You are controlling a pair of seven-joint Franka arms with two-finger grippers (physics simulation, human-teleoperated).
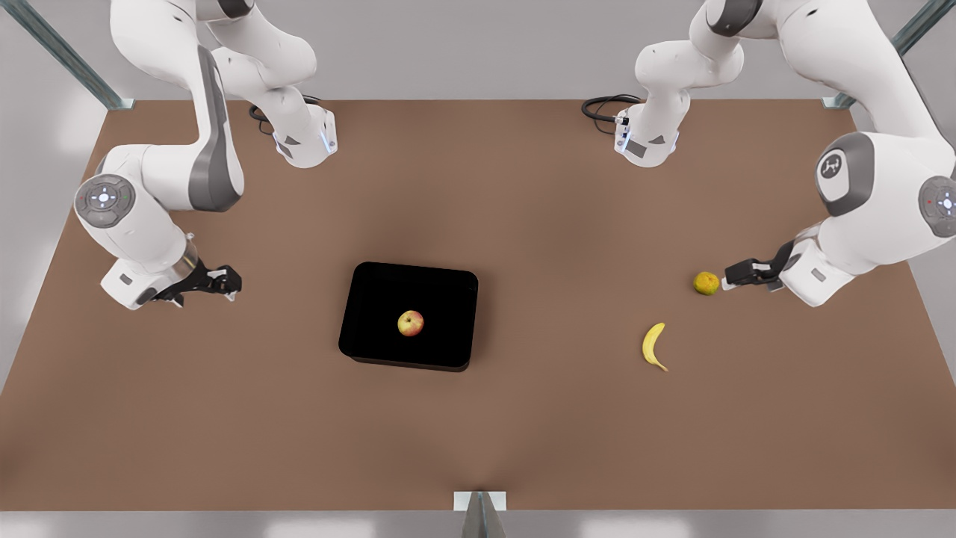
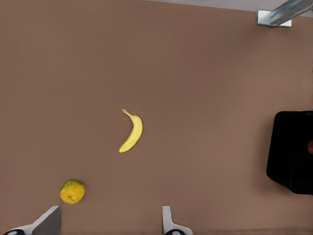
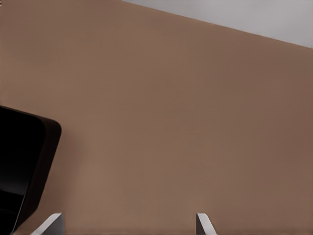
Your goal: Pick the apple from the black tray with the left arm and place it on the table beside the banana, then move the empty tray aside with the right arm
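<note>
Near edge of the table (image 1: pixel 224 448): broad bare brown strip runs the full width, with one metal post (image 1: pixel 479 515) at its middle.

Next back, the banana (image 1: pixel 653 346) lies flat toward the front view's right, curve opening away from the tray side, dark tip toward the near edge. Open table all around it; the tray is well apart across a wide bare gap.

Black tray (image 1: pixel 409 315) sits a little to the left of centre in the front view, flat on the table, its long edges roughly parallel to the near edge. The apple (image 1: pixel 410 323) rests inside it, near the middle, clear of every rim.

Same depth, front view's left: right gripper (image 1: pixel 224 282) hangs above the table, well apart from the tray's short edge. In the right wrist view its fingers (image 3: pixel 49 225) stand wide apart, nothing between them, with a rounded tray corner (image 3: pixel 29 161) off to one side.

Front view's right: left gripper (image 1: pixel 736 273) hangs high above the table, well clear of a dull yellow-green round fruit (image 1: pixel 706 283). In the left wrist view its fingers (image 2: pixel 46 223) are spread, empty, the round fruit (image 2: pixel 72 191) well below them, the banana (image 2: pixel 132 131) beyond.

Far side: both arm bases (image 1: pixel 306 138) and cables (image 1: pixel 605 108) near the back edge, corner posts (image 1: pixel 840 101) beyond.
</note>
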